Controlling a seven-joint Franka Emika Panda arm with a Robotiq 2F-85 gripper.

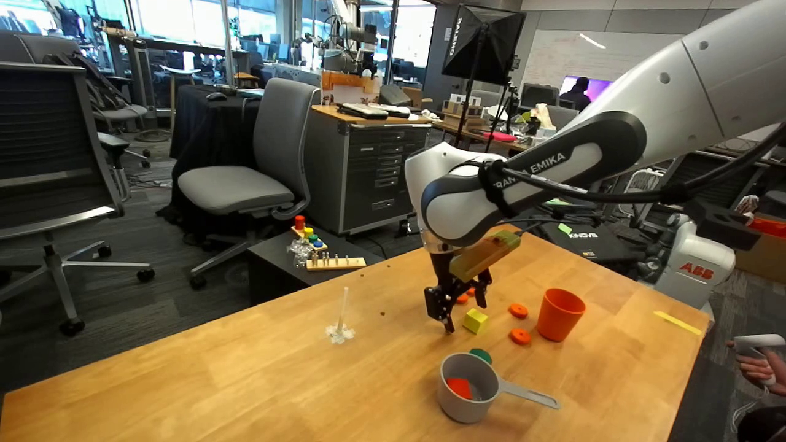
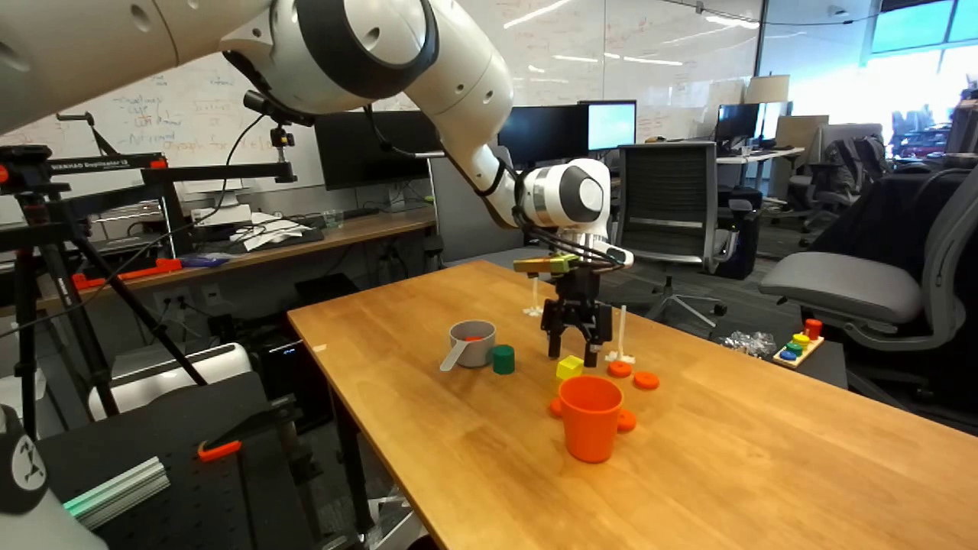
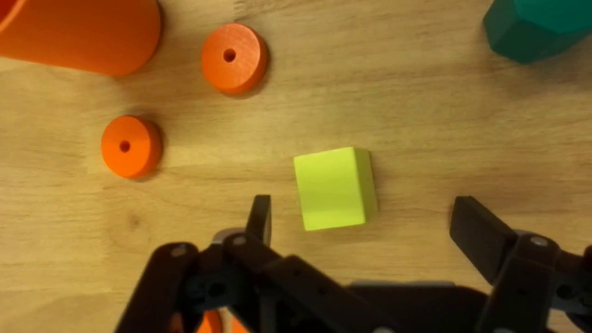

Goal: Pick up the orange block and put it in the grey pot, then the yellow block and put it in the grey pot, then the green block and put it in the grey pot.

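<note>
The yellow block (image 1: 475,321) sits on the table; it shows between the fingers, slightly beyond their tips, in the wrist view (image 3: 330,189). My gripper (image 1: 465,316) is open and empty, pointing down beside the yellow block; in an exterior view it shows just behind the block (image 2: 572,359). The grey pot (image 1: 460,408) stands upright with the orange block (image 1: 459,388) inside; the pot also shows in an exterior view (image 2: 477,357). The green block (image 2: 503,359) stands on the table beside the pot; it shows at the wrist view's upper right (image 3: 536,32). The pot is out of the wrist view.
A large orange-red cup (image 1: 560,316) stands near the yellow block. Several orange discs lie around, among them a disc (image 3: 233,58) and another disc (image 3: 129,147) near the cup. A thin white upright rod (image 1: 342,313) is fixed to the table. The pot's handle (image 1: 531,394) sticks out sideways.
</note>
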